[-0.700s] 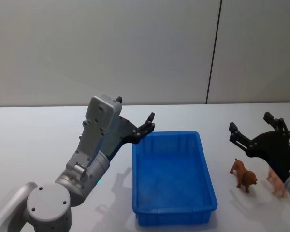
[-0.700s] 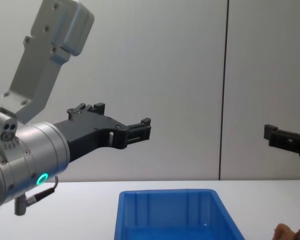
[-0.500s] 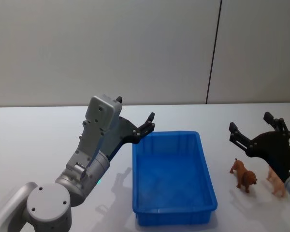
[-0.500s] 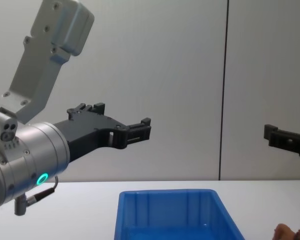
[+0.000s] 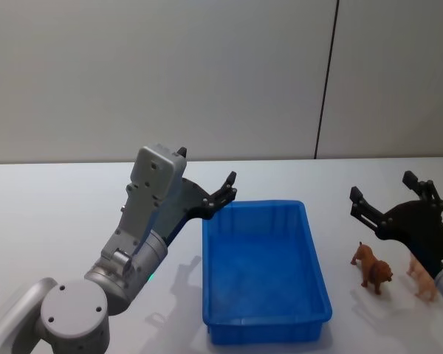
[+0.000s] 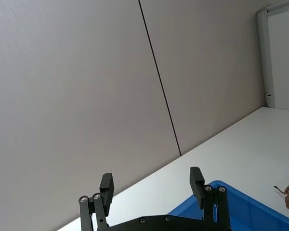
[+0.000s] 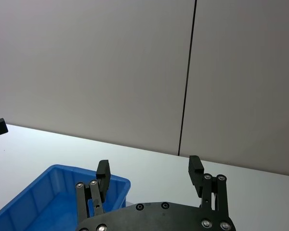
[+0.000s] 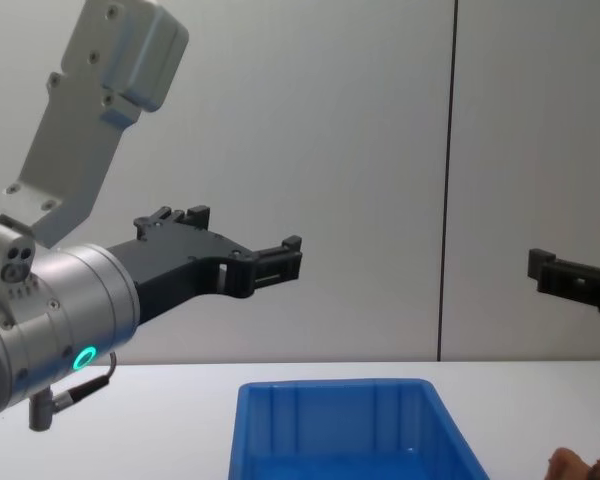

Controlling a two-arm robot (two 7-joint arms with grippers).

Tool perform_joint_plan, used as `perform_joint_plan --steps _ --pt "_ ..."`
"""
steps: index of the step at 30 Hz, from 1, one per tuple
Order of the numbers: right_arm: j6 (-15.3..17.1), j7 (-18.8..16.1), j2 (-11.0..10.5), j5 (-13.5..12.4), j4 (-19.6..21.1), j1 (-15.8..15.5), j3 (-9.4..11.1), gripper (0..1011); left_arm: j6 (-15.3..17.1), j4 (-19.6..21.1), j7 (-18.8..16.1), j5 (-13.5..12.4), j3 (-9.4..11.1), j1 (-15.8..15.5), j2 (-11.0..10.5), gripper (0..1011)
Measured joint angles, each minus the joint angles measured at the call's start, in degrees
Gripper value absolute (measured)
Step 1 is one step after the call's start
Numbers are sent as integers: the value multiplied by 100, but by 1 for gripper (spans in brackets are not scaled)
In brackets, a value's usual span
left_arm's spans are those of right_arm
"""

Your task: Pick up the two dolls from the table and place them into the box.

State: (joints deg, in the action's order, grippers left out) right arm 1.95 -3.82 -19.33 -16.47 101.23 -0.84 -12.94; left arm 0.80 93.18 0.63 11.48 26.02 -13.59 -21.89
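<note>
Where the box [image 5: 262, 265] sits: lengthwise in the middle of the white surface [image 5: 52, 214], a blue plastic bin with upright ribs showing on its inner walls.
Brown lion figure [image 5: 373, 269]: upright on the surface, to the right of the box and apart from it, level with the box's nearer half.
Tan animal figure [image 5: 422, 276]: on the surface just right of the lion, partly hidden by the right arm; I cannot tell what kind of animal it is.
Left hand [image 6: 151, 179]: raised off the surface by the box's far left corner, fingers spread wide, holding nothing.
Right hand [image 5: 382, 186]: raised to the right of the box, just beyond the two figures, fingers spread apart, gripping nothing.
Backdrop: grey wall panels with a dark vertical seam.
</note>
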Motion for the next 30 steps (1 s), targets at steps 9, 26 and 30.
perform_joint_plan --steps 9,26,30 --pt "0 0 0 0 0 0 0 1001 0 0 0 0 0 0 0 1000" --pt "0 0 0 0 0 0 0 1001 0 0 0 0 0 0 0 1000" --pt "0 0 0 0 0 0 0 1001 0 0 0 0 0 0 0 1000"
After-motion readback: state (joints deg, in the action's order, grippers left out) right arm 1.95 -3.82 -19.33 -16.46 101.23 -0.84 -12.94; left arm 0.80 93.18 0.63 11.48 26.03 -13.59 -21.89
